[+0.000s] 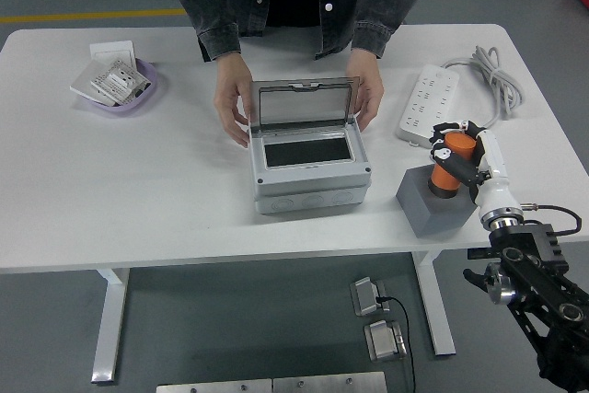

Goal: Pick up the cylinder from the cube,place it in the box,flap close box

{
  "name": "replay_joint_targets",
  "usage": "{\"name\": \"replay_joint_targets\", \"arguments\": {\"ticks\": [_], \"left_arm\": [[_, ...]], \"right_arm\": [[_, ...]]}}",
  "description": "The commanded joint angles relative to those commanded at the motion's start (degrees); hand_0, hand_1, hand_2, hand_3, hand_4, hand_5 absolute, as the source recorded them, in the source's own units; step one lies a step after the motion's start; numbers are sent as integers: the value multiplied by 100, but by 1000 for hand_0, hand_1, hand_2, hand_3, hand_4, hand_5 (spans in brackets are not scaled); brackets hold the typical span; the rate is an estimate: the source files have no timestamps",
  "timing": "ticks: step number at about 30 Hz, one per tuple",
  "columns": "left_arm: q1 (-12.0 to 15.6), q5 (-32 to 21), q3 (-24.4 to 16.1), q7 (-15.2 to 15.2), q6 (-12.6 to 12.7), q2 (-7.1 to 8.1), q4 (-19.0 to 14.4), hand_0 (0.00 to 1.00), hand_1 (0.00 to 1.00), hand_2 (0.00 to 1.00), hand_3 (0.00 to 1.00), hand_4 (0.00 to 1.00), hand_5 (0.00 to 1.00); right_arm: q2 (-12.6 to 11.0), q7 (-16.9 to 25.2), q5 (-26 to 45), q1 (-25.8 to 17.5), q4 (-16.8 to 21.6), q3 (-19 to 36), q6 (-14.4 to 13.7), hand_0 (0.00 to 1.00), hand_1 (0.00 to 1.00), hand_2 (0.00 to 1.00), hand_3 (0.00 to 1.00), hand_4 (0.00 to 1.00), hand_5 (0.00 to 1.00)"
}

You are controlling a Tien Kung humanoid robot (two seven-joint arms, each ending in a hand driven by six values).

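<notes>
An orange cylinder (pixel 452 165) is held in my right hand (pixel 463 165), fingers curled round it, just above the grey cube (pixel 434 209) at the table's right front. The grey box (pixel 309 164) stands mid-table with its clear lid (pixel 303 103) upright and its dark inside showing. A person at the far side holds the box's rear corners, one hand (pixel 231 103) at the left and one hand (pixel 366 98) at the right of the lid. My left arm is out of view.
A white power strip (pixel 428 103) with its cable (pixel 495 80) lies behind my right hand. A purple bowl (pixel 124 89) with packets sits at the far left. The table's near edge runs just below the cube.
</notes>
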Motion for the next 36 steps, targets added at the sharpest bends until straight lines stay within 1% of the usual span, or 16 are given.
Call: {"name": "replay_joint_targets", "arguments": {"ticks": [4, 7, 10, 11, 12, 14, 17, 18, 23, 24, 28, 29, 30, 32, 36], "left_arm": [[-3, -16, 29, 0, -1, 0, 4, 629, 648, 612, 630, 652, 174], [-5, -40, 57, 2, -4, 0, 17, 629, 648, 613, 631, 656, 176], [-2, -91, 104, 3, -9, 1, 38, 629, 648, 613, 631, 656, 176], [0, -125, 134, 4, -12, 3, 51, 629, 648, 613, 631, 656, 176], [1, -162, 168, 5, -14, 5, 65, 629, 648, 614, 631, 658, 178], [4, -250, 242, 6, -18, 11, 97, 629, 648, 614, 631, 658, 178], [10, -408, 379, 6, -25, 23, 146, 629, 648, 614, 631, 658, 178], [12, -461, 425, 6, -26, 27, 161, 629, 648, 615, 633, 660, 182], [30, -830, 759, 6, -36, 50, 250, 629, 648, 615, 633, 660, 182], [32, -907, 828, 6, -38, 55, 266, 629, 649, 615, 633, 662, 184], [41, -1218, 1105, 8, -46, 79, 322, 629, 649, 615, 633, 662, 184], [41, -1274, 1155, 8, -47, 84, 330, 629, 649, 615, 633, 662, 184], [41, -1320, 1196, 9, -48, 89, 336, 628, 649, 616, 633, 664, 187], [40, -1426, 1292, 8, -49, 102, 349, 628, 649, 616, 633, 664, 187], [41, -1587, 1436, 7, -52, 121, 362, 627, 649, 616, 633, 664, 190]], "right_arm": [[-34, -25, -53, 1, 141, -1, -42, 362, 316, 335, 248, 2, 2], [-92, -126, -277, 33, 376, -87, -165, 361, 320, 333, 246, 2, 2], [-161, -302, -611, 151, 593, -265, -290, 361, 320, 333, 246, 2, 2], [-188, -400, -761, 226, 662, -364, -331, 361, 320, 333, 246, 2, 2], [-211, -491, -891, 310, 707, -460, -364, 339, 301, 327, 244, 2, 2], [-245, -699, -1214, 508, 780, -686, -422, 339, 301, 327, 244, 2, 2], [-262, -1035, -1714, 833, 787, -1026, -497, 339, 301, 327, 244, 2, 2], [-260, -1139, -1876, 936, 762, -1130, -513, 101, 150, 313, 235, 2, 2], [-155, -1719, -2772, 1550, 447, -1734, -578, 101, 150, 313, 235, 2, 2], [-117, -1818, -2921, 1662, 370, -1841, -585, 2, 79, 306, 226, 2, 2], [132, -2221, -3540, 2182, -25, -2332, -591, 2, 79, 306, 226, 2, 2], [193, -2270, -3654, 2293, -107, -2434, -594, 2, 79, 306, 226, 2, 2], [245, -2305, -3760, 2400, -176, -2532, -597, 2, 36, 296, 219, 2, 2], [399, -2365, -3943, 2646, -354, -2752, -610, 2, 36, 296, 219, 2, 2], [679, -2422, -4056, 3064, -634, -3090, -624, 2, 26, 291, 216, 2, 2]]}}
